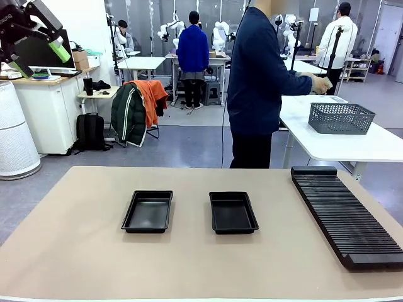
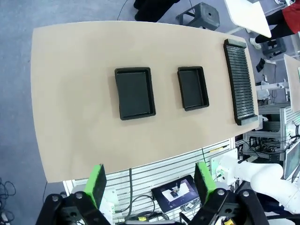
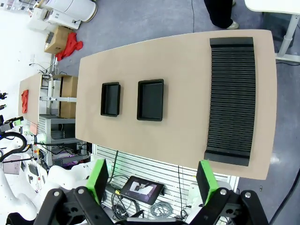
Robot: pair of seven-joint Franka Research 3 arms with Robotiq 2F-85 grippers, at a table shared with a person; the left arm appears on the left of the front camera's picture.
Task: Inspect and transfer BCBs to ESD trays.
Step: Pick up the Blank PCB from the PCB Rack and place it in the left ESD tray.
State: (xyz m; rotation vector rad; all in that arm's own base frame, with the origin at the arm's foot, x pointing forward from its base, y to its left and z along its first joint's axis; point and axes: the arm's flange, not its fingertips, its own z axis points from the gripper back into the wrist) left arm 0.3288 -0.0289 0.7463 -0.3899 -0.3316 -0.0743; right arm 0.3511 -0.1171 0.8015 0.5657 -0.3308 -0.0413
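**Step in hand:** start condition. No board has been set in either tray.

**Tool state**
- Left gripper (image 2: 151, 182): jaws spread wide with nothing between the pads. It hangs high above the table (image 1: 75, 251), well to the left of the rack (image 1: 346, 217).
- Right gripper (image 3: 152, 180): jaws spread wide, nothing held. It hangs high, on the robot's side of the rack.

**Task items**
- The tray nearer the rack (image 1: 232, 212) lies left of the rack and apart from it. Its floor is bare.
- The tray farther from the rack (image 1: 148, 211) lies further left, in line with the first. Its floor is bare.
- The rack slots appear to hold nothing.
- The person (image 1: 258, 75) stands beyond the far end of the rack, turned toward a basket (image 1: 340, 118) on another table. One hand (image 1: 320, 83) is raised just above that basket. Whether it holds a board cannot be told.

**Next move (judgement):** a board must first reach the work area, by handover or by placement near the rack. A gripper should then come down, pinch the board by its edges, present it for inspection, and lower it flat and square into a tray.
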